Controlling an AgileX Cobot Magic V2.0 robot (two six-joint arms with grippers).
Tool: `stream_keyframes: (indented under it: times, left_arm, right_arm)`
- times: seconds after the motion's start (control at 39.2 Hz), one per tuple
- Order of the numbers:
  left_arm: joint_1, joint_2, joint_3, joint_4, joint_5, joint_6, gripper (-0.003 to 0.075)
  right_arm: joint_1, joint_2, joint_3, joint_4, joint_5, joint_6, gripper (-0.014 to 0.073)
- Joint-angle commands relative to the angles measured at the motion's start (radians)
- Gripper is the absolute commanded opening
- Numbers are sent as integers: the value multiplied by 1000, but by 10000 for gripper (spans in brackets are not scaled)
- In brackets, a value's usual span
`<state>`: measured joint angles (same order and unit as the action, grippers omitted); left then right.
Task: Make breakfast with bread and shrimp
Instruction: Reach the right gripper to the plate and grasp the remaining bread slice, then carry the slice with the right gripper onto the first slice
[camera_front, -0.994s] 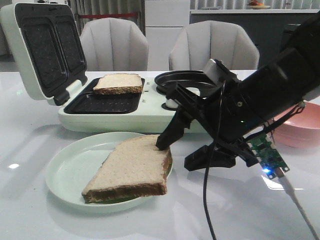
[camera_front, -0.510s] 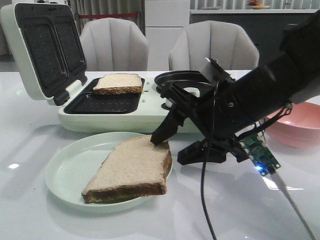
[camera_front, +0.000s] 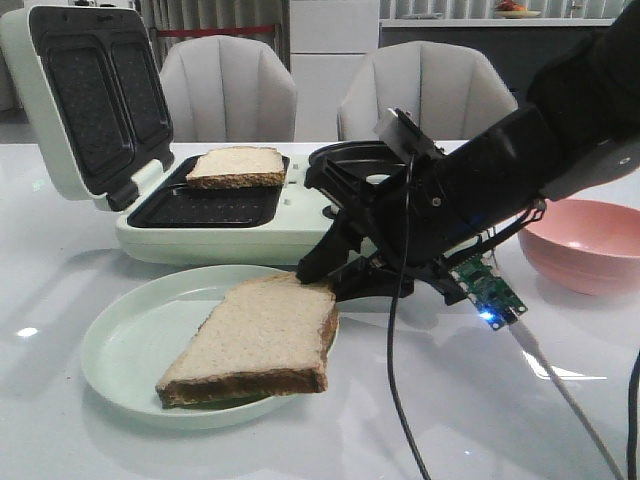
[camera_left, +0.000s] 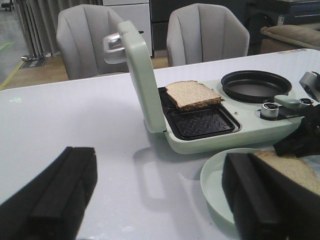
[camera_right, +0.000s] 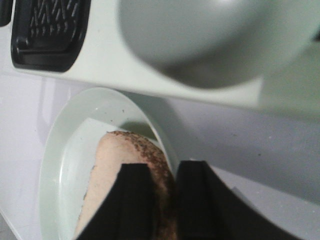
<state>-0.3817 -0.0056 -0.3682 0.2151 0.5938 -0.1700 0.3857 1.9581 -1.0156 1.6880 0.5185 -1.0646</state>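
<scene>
While the lid of the pale green sandwich maker (camera_front: 225, 225) is stood open at the far left of the white glossy table (camera_front: 500, 420), one square slice of tan bread with a dark crust (camera_front: 237, 166) is seen lying flat across the rear of its black ribbed lower plate, its long axis running left to right. In the left wrist view, the left gripper (camera_left: 160, 195) is seen high over the table with its two black fingers (camera_left: 55, 190) spread wide apart and nothing between them. In front of the sandwich maker, a round pale green plate (camera_front: 120, 345) is set on the table, and a second slice of tan bread (camera_front: 255, 335) lies on it, with its far corner toward the right; its long axis runs from the near left to the far right. That corner is between the closing black fingers of the right gripper (camera_front: 318, 272), as the right wrist view shows, where crust is seen between the two pads (camera_right: 130, 200). Further right, a round black pan (camera_front: 350, 160) is partly hidden behind the right arm, and a pink round bowl (camera_front: 585, 245) is placed at the far right. No shrimp can be made out.
</scene>
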Motion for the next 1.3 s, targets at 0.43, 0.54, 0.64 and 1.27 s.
stream_keyframes:
  times: [0.43,0.54,0.64,1.27]
  left_arm:
    - [0,-3,-25,-2,-81,-10,562]
    - [0,-3,-25,-2,-81,-10,562]
    - [0,-3,-25,-2,-81,-10,562]
    - [0,-3,-25,-2,-81,-10,562]
  right_arm:
    - [-2,-180,-29,7,58,-104,141]
    - [-2,-216,-32,8,61,-110,141]
    - [-2,-221,-67,8,82,-110,141]
    - [64,56,-607,7,-16,-144,141]
